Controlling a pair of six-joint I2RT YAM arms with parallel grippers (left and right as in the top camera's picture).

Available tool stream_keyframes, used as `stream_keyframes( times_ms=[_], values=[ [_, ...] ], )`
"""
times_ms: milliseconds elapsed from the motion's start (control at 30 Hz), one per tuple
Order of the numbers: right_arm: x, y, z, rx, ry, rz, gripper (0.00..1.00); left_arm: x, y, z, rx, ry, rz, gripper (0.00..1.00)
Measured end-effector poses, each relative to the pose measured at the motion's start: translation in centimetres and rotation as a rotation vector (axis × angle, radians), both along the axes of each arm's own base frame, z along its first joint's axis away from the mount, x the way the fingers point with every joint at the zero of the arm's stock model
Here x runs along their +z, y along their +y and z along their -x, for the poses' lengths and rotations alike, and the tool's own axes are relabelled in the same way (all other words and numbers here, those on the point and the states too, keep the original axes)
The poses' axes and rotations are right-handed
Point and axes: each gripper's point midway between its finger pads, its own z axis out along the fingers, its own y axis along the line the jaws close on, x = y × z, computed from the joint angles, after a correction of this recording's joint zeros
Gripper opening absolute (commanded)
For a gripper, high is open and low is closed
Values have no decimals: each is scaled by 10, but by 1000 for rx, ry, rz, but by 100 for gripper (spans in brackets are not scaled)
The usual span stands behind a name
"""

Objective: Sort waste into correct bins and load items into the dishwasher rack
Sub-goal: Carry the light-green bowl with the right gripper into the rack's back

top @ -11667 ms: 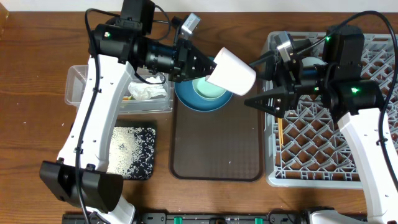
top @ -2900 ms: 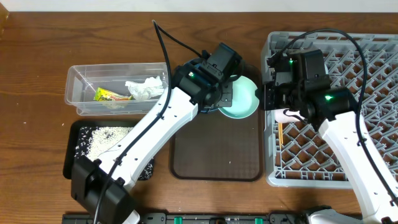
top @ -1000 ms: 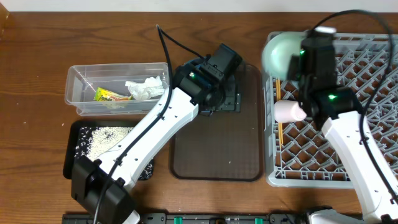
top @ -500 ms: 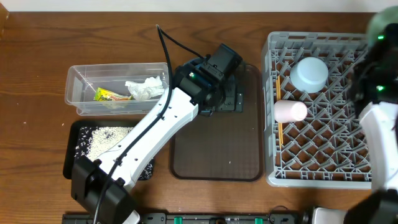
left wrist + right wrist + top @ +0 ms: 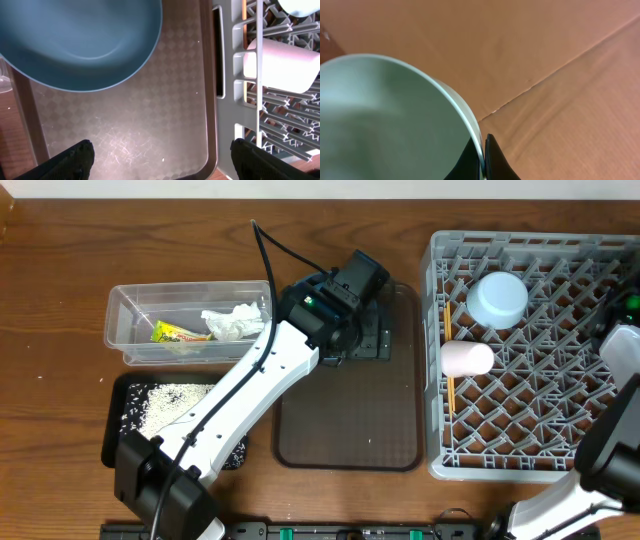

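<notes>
Green bowl (image 5: 385,120) held by its rim: the right fingers (image 5: 495,162) are closed tight on the thin edge, a grip that suits a piece to be stood between pegs. Only a plain brown surface shows behind it. In the overhead view the right arm (image 5: 625,350) runs off the counter's right edge, so whether the bowl is above the rack (image 5: 437,430) cannot be told.

The rack fills the right end of the counter (image 5: 60,280). The blue bowl (image 5: 498,298) sits mouth down near its rear left corner, the cup (image 5: 467,359) lies on its side at the left wall, and the chopsticks (image 5: 451,395) lie along that wall.

The plate (image 5: 75,40) lies at the rear of the brown tray (image 5: 150,125), mid-counter. The left fingers (image 5: 70,162) hover above the tray, spread wide and holding nothing, probably ready for the plate, the last piece not loaded or in hand.

The tub (image 5: 185,288), left rear, holds the tissue (image 5: 232,323) and wrapper (image 5: 178,333). The black tray (image 5: 112,430), left front, holds the grains (image 5: 160,398). The waste thus looks sorted.
</notes>
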Motion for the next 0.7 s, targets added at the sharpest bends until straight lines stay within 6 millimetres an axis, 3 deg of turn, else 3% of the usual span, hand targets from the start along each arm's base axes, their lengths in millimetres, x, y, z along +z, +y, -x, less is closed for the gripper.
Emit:
stream_keyframes(
  times_ms=[200, 367, 600, 700],
  values=[
    [-51, -9, -5, -15, 164, -15, 1, 0, 0, 0, 0, 0, 0, 90],
    [-50, -4, -13, 3, 193, -15, 1, 0, 0, 0, 0, 0, 0, 90],
    [-59, 43, -45, 102, 261, -15, 1, 0, 0, 0, 0, 0, 0, 90],
    [-68, 52, -47, 109, 311, -27, 13, 0, 0, 0, 0, 0, 0, 90]
  ],
)
